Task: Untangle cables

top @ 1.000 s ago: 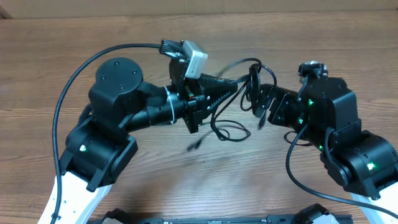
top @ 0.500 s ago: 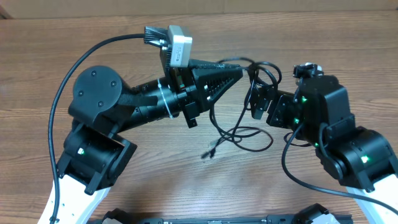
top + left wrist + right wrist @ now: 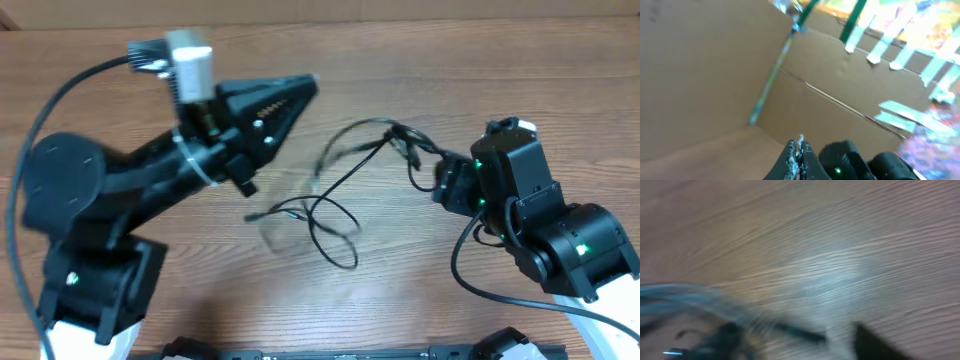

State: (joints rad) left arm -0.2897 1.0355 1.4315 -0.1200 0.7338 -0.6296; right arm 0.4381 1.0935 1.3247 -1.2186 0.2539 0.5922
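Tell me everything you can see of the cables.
The cables are several thin black cords, rubbery-looking, in one loose tangle in the air above the wooden table. Loops hang over mid-table, a small plug end sticks out left, and strands run up-right to a knot beside the right gripper; whether it grips them is unclear. The shut left gripper is apart from them. Some parts are motion-blurred.

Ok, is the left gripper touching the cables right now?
Apart. The overhead view shows bare table between the left gripper and the cables. The left wrist view shows the gripper shut on nothing.
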